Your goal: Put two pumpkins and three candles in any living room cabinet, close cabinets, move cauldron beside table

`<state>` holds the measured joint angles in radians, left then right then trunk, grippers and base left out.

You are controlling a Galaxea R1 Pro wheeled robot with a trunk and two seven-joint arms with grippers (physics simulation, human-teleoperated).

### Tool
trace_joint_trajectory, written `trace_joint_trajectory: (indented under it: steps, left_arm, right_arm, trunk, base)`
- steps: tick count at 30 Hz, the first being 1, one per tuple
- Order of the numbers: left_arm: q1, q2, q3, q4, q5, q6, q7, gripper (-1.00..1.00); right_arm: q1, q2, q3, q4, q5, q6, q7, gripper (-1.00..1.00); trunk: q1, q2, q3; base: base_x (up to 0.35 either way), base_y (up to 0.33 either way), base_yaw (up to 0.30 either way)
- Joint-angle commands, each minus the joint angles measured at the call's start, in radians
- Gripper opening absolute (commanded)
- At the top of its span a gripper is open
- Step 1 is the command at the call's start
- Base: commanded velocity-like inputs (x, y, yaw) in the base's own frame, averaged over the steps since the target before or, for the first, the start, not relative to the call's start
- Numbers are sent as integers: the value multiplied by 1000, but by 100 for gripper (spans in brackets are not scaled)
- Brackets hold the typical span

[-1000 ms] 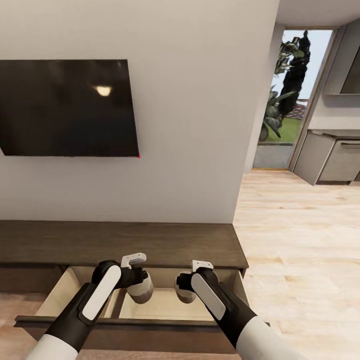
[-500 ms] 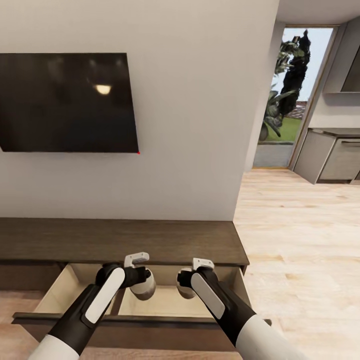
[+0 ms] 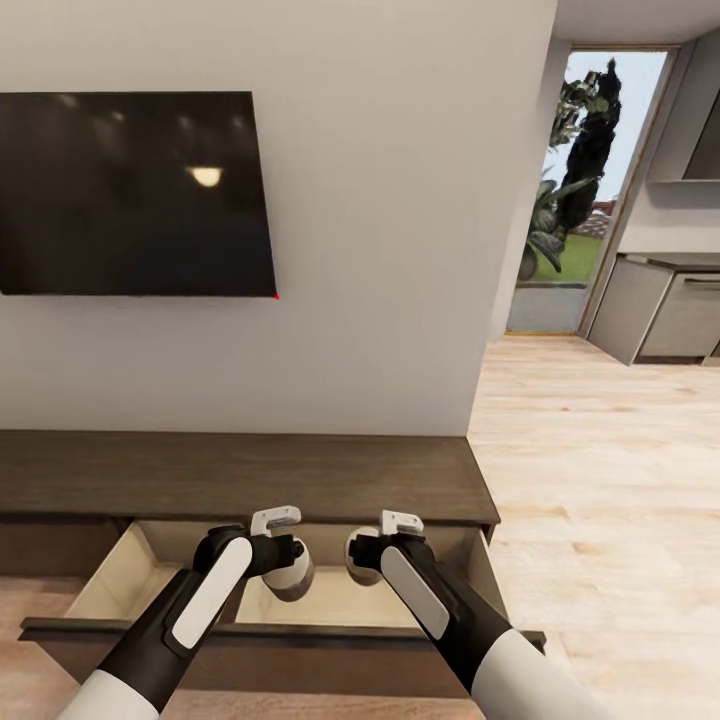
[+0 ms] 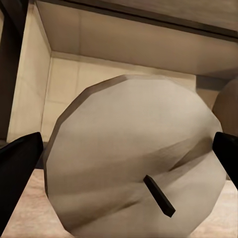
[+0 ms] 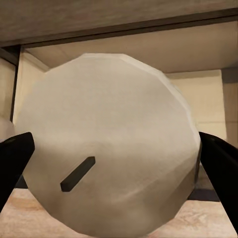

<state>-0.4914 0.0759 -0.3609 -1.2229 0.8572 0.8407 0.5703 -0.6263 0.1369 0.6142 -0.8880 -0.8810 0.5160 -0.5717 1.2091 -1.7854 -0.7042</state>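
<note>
I hold one candle in each end effector, over the open drawer of the cabinet [image 3: 250, 475]. My left end effector [image 3: 285, 570] is closed around the left candle [image 3: 292, 575]. In the left wrist view this candle [image 4: 134, 158] sits between my two dark fingers [image 4: 17, 163], and I can see its small dark wick. My right end effector [image 3: 362, 560] is closed around the right candle [image 3: 360, 556]. In the right wrist view that candle [image 5: 106, 144] also sits between my fingers [image 5: 218, 158]. Both candles hang above the pale wood inside of the drawer [image 3: 330, 600], near each other but not touching. The drawer is pulled out toward me. A black TV [image 3: 135, 195] hangs on the wall above the cabinet.
</note>
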Motion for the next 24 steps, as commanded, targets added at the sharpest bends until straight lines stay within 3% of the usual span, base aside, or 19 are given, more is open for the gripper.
trace_joint_trajectory:
  steps: [1, 10, 24]
  left_arm:
    - [-1, 1, -3, -1, 10, 0, 11, -100]
    - [-1, 1, -3, -1, 10, -1, 11, -100]
    - [-1, 6, 3, -4, 10, 0, 9, -100]
  right_arm:
    - [-1, 0, 2, -1, -7, 0, -7, -100]
    - [-1, 0, 2, -15, -8, -1, -4, -100]
    - [-1, 0, 2, -22, -9, -1, 1, -100]
  trunk:
    - [4, -8, -4]
    - [38, -71, -32]
    - [38, -71, -22]
  base:
    - [0, 0, 0]
    - [0, 0, 0]
    - [23, 46, -77]
